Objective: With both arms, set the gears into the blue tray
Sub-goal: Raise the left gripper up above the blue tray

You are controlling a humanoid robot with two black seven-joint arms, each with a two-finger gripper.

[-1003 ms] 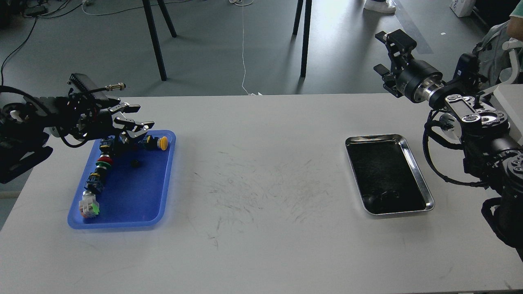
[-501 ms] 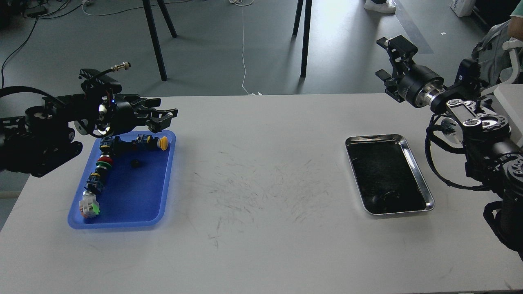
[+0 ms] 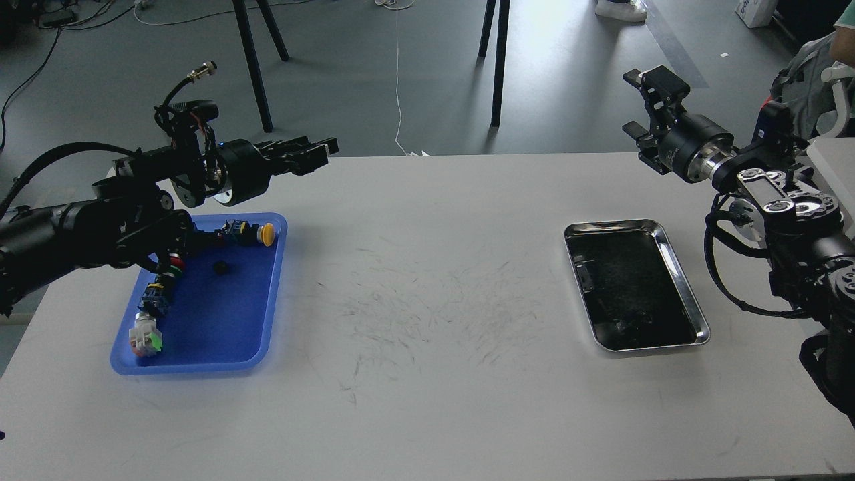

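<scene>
The blue tray (image 3: 230, 321) lies at the table's left. One small black gear (image 3: 220, 267) rests on its floor, near the far end. My left gripper (image 3: 320, 151) hovers above the table past the tray's far right corner, pointing right; seen edge-on, its fingers cannot be told apart. Beyond the table's far right edge, my right gripper (image 3: 643, 101) is held high, its two fingers spread open and empty. More small dark gears (image 3: 624, 327) lie dimly at the near end of the steel tray (image 3: 682, 277).
A row of coloured push-button switches lies along the blue tray's far end and left side, from a yellow-capped switch (image 3: 266, 233) to a white-and-green switch (image 3: 145, 337). Chair legs and cables stand on the floor behind the table.
My left gripper has risen from the blue tray's far end, swung right and turned edge-on. The right gripper has drifted slightly right. The gear in the blue tray has not moved.
</scene>
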